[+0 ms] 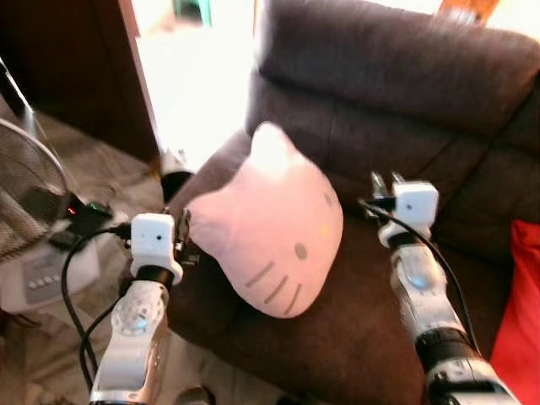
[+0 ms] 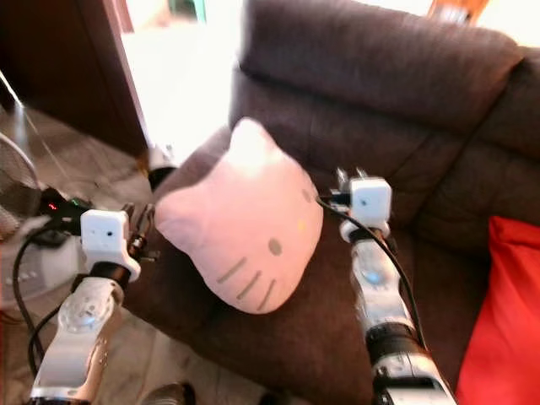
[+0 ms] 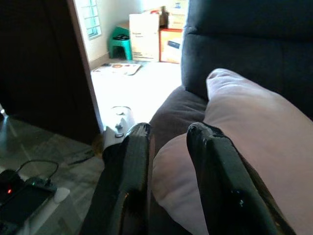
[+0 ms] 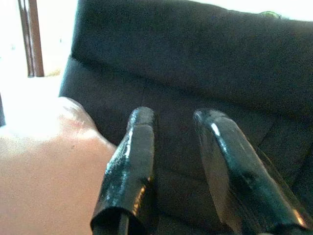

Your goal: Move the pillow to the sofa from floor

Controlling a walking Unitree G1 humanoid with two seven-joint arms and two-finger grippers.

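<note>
A pink cat-face pillow (image 1: 270, 228) leans tilted on the front left part of the dark brown sofa (image 1: 405, 76), over the seat and low arm. My left gripper (image 1: 182, 232) is at the pillow's left edge, open; in the left wrist view one finger (image 3: 215, 166) lies against the pillow (image 3: 259, 127). On the pillow's right side, my right gripper (image 1: 386, 184) hovers over the seat. It is open with nothing between its fingers (image 4: 132, 161), and the pillow (image 4: 44, 171) lies just beside them.
A red cushion (image 1: 519, 321) sits on the sofa at the far right. On the tiled floor to the left are a fan (image 1: 25, 194), a power strip with cables (image 1: 84, 218) and a white object (image 1: 175, 164). A bright doorway opens behind.
</note>
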